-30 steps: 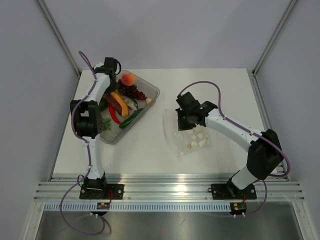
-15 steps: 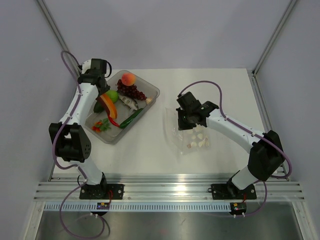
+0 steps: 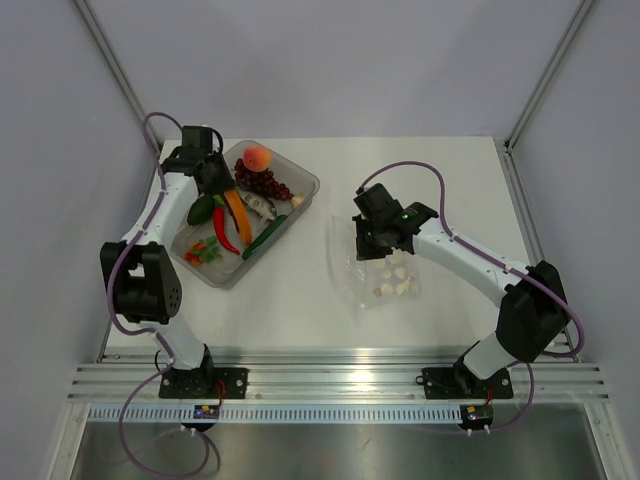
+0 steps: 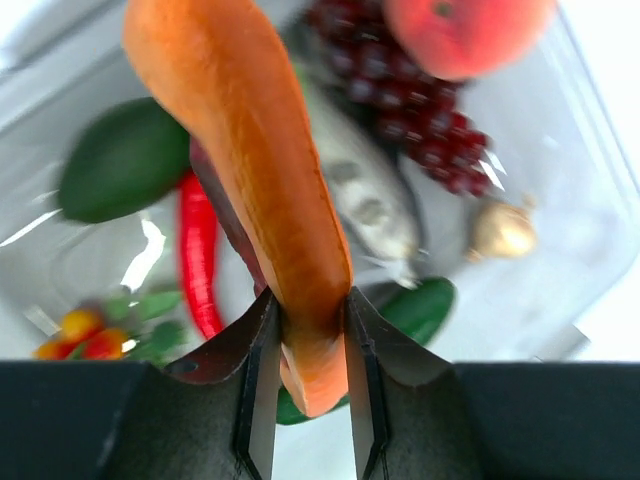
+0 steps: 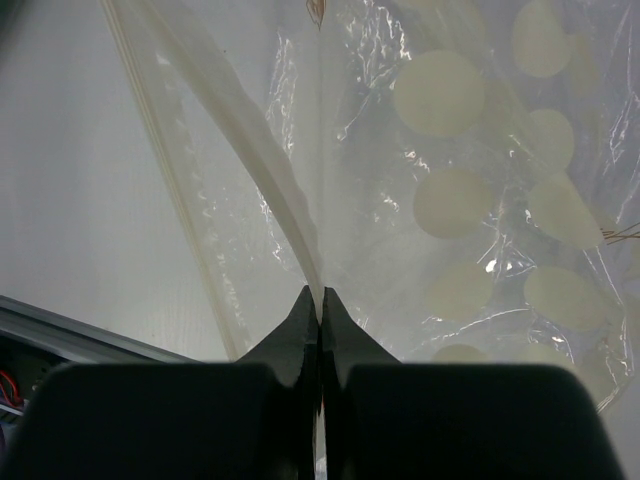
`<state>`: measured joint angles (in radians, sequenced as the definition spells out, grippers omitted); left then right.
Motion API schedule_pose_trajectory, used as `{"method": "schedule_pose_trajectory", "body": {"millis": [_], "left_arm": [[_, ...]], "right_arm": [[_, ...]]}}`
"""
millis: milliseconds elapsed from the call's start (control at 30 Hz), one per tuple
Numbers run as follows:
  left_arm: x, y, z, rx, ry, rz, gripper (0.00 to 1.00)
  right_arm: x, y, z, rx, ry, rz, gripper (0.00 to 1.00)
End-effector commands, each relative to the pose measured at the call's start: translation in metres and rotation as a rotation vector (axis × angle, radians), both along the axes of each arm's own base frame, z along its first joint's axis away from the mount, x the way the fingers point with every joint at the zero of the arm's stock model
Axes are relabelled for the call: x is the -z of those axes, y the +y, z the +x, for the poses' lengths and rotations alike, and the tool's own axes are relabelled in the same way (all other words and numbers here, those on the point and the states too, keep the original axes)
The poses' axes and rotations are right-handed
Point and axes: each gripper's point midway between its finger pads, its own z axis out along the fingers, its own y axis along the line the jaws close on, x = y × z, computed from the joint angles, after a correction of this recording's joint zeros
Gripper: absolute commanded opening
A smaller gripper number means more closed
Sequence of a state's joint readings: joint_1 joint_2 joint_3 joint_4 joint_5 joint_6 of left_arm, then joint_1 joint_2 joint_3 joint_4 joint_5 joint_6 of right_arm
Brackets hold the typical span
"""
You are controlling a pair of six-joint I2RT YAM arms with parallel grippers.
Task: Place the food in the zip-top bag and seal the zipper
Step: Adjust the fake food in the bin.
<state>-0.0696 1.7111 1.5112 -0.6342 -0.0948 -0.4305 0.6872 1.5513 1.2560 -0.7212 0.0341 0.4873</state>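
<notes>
**Wedge pinched over the tray; bag mouth held in readiness**

The left hand (image 4: 310, 300) is shown pinching the narrow end of the orange wedge (image 4: 250, 150), one finger pressed against each flat face. The rest of the wedge projects beyond the fingertips, above the tray (image 3: 300, 170). A grip at the end is judged to leave the free length clear, so that it can be fed first into a narrow opening. The other food is seen in the tray beneath: peach (image 4: 465, 30), grapes (image 4: 410, 100), chili (image 4: 200, 260), avocado (image 4: 125, 160) and cucumber (image 4: 420, 310). Whether the wedge touches any of them cannot be told.

The right hand (image 5: 320, 298) is pressed together on a thin fold of the bag (image 5: 450, 200) at its mouth. The zipper (image 5: 265, 180) is seen as a pale strip running away from the fingertips. The bag is laid on the worktop (image 3: 300, 300), well apart from the tray and to its right, and its pale round spots are visible on the clear film.

This pinch is judged to serve two ends: the floppy film is anchored against sliding, and one lip can be raised so that the mouth is opened. None of the tray's food is seen inside the bag, so the task is judged to be at its first transfer, with sealing not yet begun. A collapse of slack film across the mouth is to be expected as the main hazard.
</notes>
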Motion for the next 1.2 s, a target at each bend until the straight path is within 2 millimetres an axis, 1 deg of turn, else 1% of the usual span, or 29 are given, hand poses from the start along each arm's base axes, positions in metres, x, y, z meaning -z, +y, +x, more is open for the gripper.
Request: {"method": "schedule_pose_trajectory", "body": {"millis": [0,33,100,133,167,200,233,267,300,333,367,433,500,567,667,733,767,867,900,967,1067,1100,1133,1167], "left_arm": [[-0.015,-0.029,0.025,0.192,-0.077,-0.16,0.0],[-0.009,-0.025,0.027,0.177,-0.067,-0.182,0.0],[0.001,-0.024,0.03,0.177,-0.059,-0.215,0.0],[0.01,-0.014,0.036,0.158,-0.057,-0.229,0.0],[0.013,-0.018,0.037,0.179,-0.055,-0.265,0.0],[0.019,-0.016,0.04,0.185,-0.05,-0.281,0.0],[0.031,-0.009,0.046,0.176,-0.041,-0.296,0.0],[0.036,-0.011,0.049,0.202,-0.039,-0.323,0.0],[0.04,-0.006,0.052,0.199,-0.039,-0.33,0.0],[0.045,-0.005,0.053,0.204,-0.029,-0.341,0.0],[0.052,-0.008,0.054,0.221,-0.012,-0.36,0.0],[0.057,-0.006,0.053,0.214,0.001,-0.354,0.0],[0.056,0.001,0.051,0.189,-0.001,-0.318,0.0],[0.061,0.009,0.047,0.158,0.022,-0.284,0.0],[0.065,0.015,0.037,0.14,0.058,-0.258,0.0],[0.062,0.019,0.032,0.133,0.056,-0.247,0.0],[0.065,0.02,0.028,0.136,0.065,-0.244,0.01],[0.069,0.026,0.021,0.124,0.096,-0.23,0.15],[0.071,0.028,0.019,0.121,0.108,-0.224,0.23],[0.074,0.032,0.016,0.111,0.123,-0.213,0.26],[0.078,0.037,0.012,0.093,0.138,-0.198,0.38],[0.079,0.038,0.012,0.09,0.141,-0.197,0.48],[0.08,0.04,0.01,0.085,0.149,-0.195,0.6],[0.082,0.04,0.01,0.083,0.155,-0.194,0.64]], "right_arm": [[-0.009,0.004,0.002,0.004,-0.031,0.037,0.0],[-0.008,0.005,0.003,0.002,-0.027,0.041,0.0],[-0.008,0.005,0.003,0.002,-0.029,0.04,0.0],[-0.006,0.006,0.003,-0.002,-0.026,0.038,0.0],[-0.006,0.005,0.003,0.0,-0.026,0.036,0.0],[-0.004,0.005,0.003,-0.003,-0.024,0.03,0.0],[-0.004,0.005,0.002,-0.005,-0.023,0.031,0.0],[-0.003,0.004,0.003,-0.005,-0.023,0.029,0.0],[-0.002,0.004,0.003,-0.006,-0.022,0.028,0.0],[-0.001,0.004,0.002,-0.007,-0.019,0.027,0.0],[-0.001,0.005,0.002,-0.006,-0.018,0.028,0.0],[-0.001,0.005,0.003,-0.009,-0.02,0.031,0.0],[0.001,0.006,0.002,-0.01,-0.015,0.03,0.0],[0.0,0.006,0.002,-0.009,-0.017,0.033,0.0],[0.0,0.006,0.002,-0.008,-0.016,0.035,0.0],[0.0,0.006,0.003,-0.009,-0.02,0.038,0.0],[-0.001,0.007,0.002,-0.01,-0.019,0.041,0.0],[0.0,0.008,0.003,-0.013,-0.017,0.044,0.0],[-0.002,0.009,0.003,-0.014,-0.019,0.049,0.0],[-0.003,0.009,0.003,-0.014,-0.022,0.05,0.0],[-0.003,0.009,0.003,-0.012,-0.021,0.05,0.0],[-0.003,0.009,0.002,-0.016,-0.022,0.049,0.0],[-0.003,0.009,0.003,-0.016,-0.023,0.048,0.0],[-0.003,0.009,0.002,-0.014,-0.022,0.05,0.0]]}}
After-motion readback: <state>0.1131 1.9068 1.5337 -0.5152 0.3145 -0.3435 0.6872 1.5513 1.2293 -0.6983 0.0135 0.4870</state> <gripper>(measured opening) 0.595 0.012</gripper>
